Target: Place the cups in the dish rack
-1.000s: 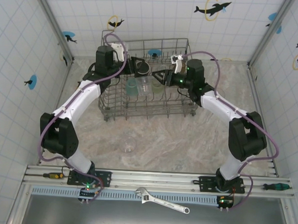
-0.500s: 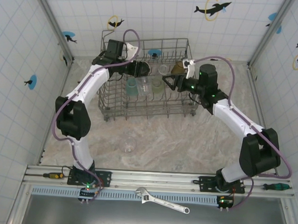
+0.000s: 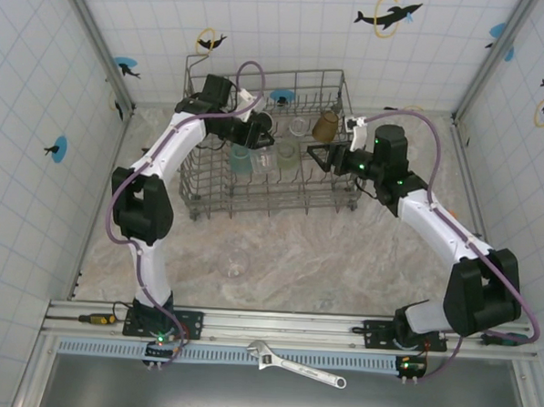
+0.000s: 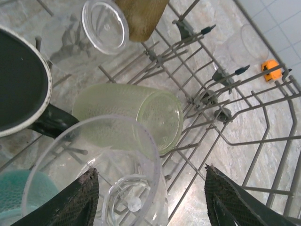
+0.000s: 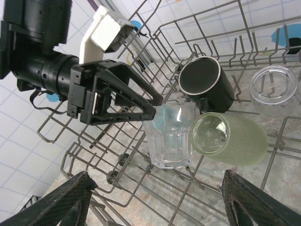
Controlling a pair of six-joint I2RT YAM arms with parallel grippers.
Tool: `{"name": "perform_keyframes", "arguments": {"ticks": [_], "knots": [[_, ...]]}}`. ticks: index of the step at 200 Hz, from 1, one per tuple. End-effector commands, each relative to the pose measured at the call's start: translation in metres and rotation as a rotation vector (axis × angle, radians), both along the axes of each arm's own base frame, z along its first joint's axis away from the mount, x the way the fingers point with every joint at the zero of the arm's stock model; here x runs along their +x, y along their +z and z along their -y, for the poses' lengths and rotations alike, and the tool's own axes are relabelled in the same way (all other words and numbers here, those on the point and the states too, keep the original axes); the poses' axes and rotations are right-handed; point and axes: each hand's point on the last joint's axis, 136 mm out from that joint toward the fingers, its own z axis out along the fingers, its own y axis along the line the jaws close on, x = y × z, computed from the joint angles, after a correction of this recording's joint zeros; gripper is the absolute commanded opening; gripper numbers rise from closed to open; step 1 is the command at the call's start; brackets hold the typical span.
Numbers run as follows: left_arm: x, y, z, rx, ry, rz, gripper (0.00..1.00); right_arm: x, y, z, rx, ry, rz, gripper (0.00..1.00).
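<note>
Starting big: the dish rack (image 3: 272, 208) sits at the far side of the table (image 3: 360, 263), already crowded, and both arms reach into it from opposite sides. That is the first worry, because the two claws hang near each other above the same row, and a careless swing could knock them together or hook a wire. The left claw (image 4: 149, 169) has its jaws apart, holding nothing, and hovers right over the faceted glass (image 5: 169, 136), which stands upright among the tines. One finger (image 4: 87, 197) looks very close to its wall, so a sideways move could tip it. The right claw (image 5: 156, 174) is spread wide and empty, looking down on the load. The black mug (image 5: 207, 84) looks steady enough. The pale green cup (image 5: 230, 139) lies on its side just beside it, though, and a nudge could roll it. One stray glass (image 3: 236, 261) waits on the table, well apart from the rack.
</note>
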Motion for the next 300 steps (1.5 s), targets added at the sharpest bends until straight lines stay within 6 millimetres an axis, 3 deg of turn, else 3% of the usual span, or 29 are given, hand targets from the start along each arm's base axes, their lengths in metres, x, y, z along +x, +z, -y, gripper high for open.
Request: {"name": "perform_keyframes", "arguments": {"ticks": [1, 62, 117, 164, 196, 256, 282, 289, 293, 300], "knots": [[-0.002, -0.001, -0.002, 0.015, -0.038, 0.006, 0.59, -0.006, 0.0, 0.006, -0.01, -0.008, 0.012, 0.75], [-0.012, -0.006, 0.005, -0.01, -0.097, -0.01, 0.49, -0.006, -0.003, 0.007, -0.015, -0.01, 0.007, 0.76], [-0.017, -0.017, 0.006, 0.005, -0.112, -0.041, 0.35, -0.005, -0.005, 0.01, -0.017, -0.016, 0.005, 0.76], [-0.019, -0.017, 0.006, 0.008, -0.113, -0.048, 0.06, -0.005, -0.004, 0.012, -0.015, -0.019, 0.011, 0.76], [-0.023, 0.002, 0.008, -0.023, -0.124, -0.019, 0.03, -0.004, -0.001, 0.013, -0.008, -0.019, 0.017, 0.76], [-0.036, 0.061, 0.012, -0.141, -0.123, 0.085, 0.0, -0.004, 0.011, 0.01, 0.029, -0.004, 0.034, 0.8], [-0.04, 0.081, 0.01, -0.192, -0.086, 0.146, 0.0, -0.002, 0.015, 0.007, 0.047, 0.006, 0.034, 0.88], [-0.04, 0.086, 0.01, -0.209, -0.068, 0.166, 0.0, -0.002, 0.017, 0.007, 0.059, 0.01, 0.032, 0.92], [-0.04, 0.09, 0.009, -0.221, -0.056, 0.176, 0.0, -0.001, 0.018, 0.006, 0.065, 0.013, 0.032, 0.99], [-0.039, 0.092, 0.008, -0.24, -0.031, 0.187, 0.0, -0.001, 0.019, 0.005, 0.079, 0.02, 0.029, 1.0]]}}
